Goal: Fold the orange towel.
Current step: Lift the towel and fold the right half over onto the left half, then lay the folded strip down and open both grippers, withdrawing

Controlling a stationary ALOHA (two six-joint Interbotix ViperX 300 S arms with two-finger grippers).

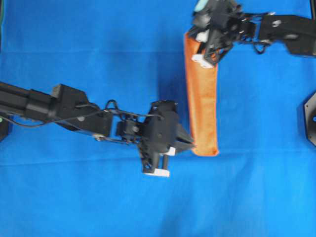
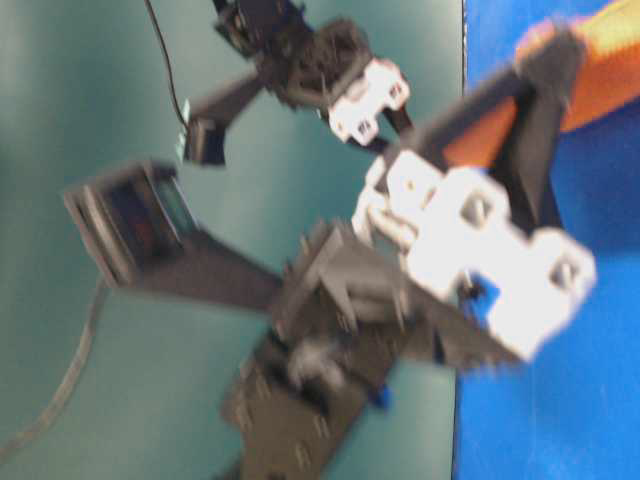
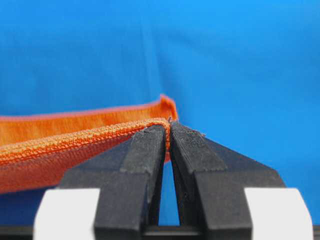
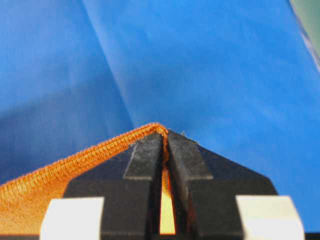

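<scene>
The orange towel (image 1: 201, 96) hangs as a long narrow band over the blue sheet, stretched between both grippers. My left gripper (image 1: 192, 145) is shut on its near corner; in the left wrist view the hem (image 3: 90, 137) runs left from the pinching tips (image 3: 169, 127). My right gripper (image 1: 197, 45) is shut on the far corner, with orange cloth (image 4: 75, 162) showing between its fingers (image 4: 147, 150). The table-level view is blurred: a bit of orange towel (image 2: 610, 70) shows behind the right gripper's fingers (image 2: 545, 110).
A large blue sheet (image 1: 98, 197) covers the table. The left arm (image 1: 59, 108) reaches in from the left edge, the right arm (image 1: 286, 29) from the top right. A black base (image 1: 310, 118) sits at the right edge. A teal wall (image 2: 100, 380) lies beyond the table.
</scene>
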